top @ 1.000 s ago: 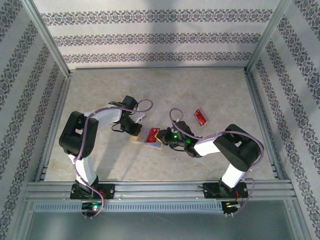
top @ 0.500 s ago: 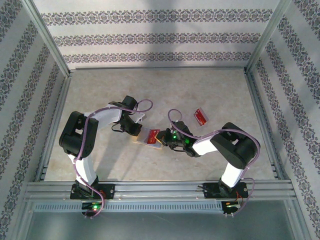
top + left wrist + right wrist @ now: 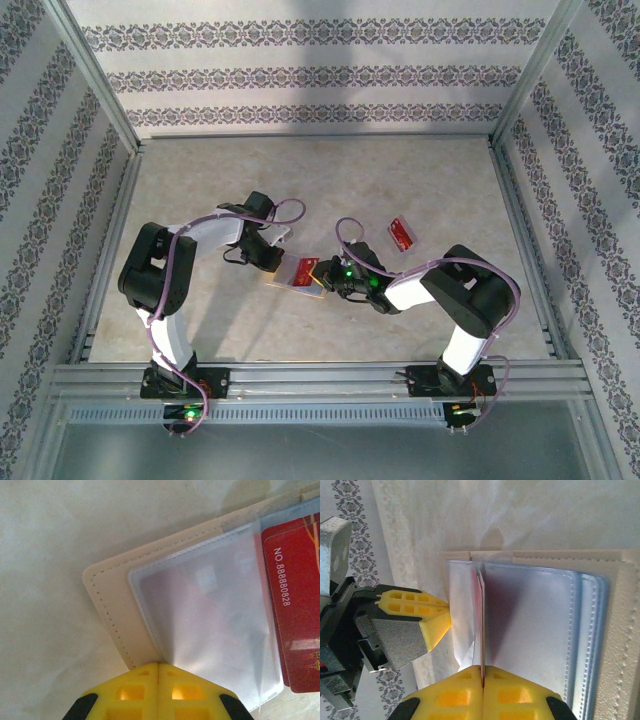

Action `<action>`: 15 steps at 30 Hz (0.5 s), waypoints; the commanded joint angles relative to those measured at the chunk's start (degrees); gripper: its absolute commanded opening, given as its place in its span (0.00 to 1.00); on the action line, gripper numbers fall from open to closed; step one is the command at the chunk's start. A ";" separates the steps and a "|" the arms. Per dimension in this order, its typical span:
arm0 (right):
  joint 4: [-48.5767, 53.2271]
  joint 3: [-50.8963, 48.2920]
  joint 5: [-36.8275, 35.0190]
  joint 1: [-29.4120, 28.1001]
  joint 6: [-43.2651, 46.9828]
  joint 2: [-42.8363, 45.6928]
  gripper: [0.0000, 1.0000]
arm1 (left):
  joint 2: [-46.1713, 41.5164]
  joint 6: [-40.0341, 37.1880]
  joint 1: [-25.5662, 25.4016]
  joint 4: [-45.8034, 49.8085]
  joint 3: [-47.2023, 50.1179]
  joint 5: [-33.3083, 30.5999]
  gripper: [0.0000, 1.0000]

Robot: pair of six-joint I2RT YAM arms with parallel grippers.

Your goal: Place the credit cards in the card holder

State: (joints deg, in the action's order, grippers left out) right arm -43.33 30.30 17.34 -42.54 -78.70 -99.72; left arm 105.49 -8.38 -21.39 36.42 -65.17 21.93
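Because the card [image 3: 479, 610] needs the holder's [image 3: 112, 600] sleeve [image 3: 210, 620] held apart, my left end effector [image 3: 158, 667] clamps it while the right end effector [image 3: 482, 672] pinches the card edge-on.

An open card holder [image 3: 313, 290] lies near the middle of the surface [image 3: 320, 180], slightly toward the near edge, between the two grippers. The left gripper [image 3: 280, 268] sits at its left side, pads closed on the edge of the holder's plastic sleeve [image 3: 210, 630], which lies over the left leaf. The right gripper [image 3: 325, 280] sits at the holder's right side, pinching a held card [image 3: 481, 625] that stands on edge between the holder's pockets. A loose card [image 3: 402, 232] lies flat on the surface, well apart, to the right of the holder and farther back.
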 commanded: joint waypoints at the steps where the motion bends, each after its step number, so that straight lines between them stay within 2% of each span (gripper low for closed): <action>1: -2.59 1.54 -0.20 -0.62 0.51 -1.35 0.00 | 1.57 0.10 -1.46 1.01 0.81 -0.75 0.00; 15: -0.52 2.13 -0.29 -0.70 1.39 -0.17 0.00 | 1.85 0.01 -1.49 0.87 0.80 -0.70 0.00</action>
State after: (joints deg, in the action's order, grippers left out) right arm -43.94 31.46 17.37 -42.54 -78.67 -100.60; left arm 105.49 -8.38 -21.39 36.45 -65.17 21.93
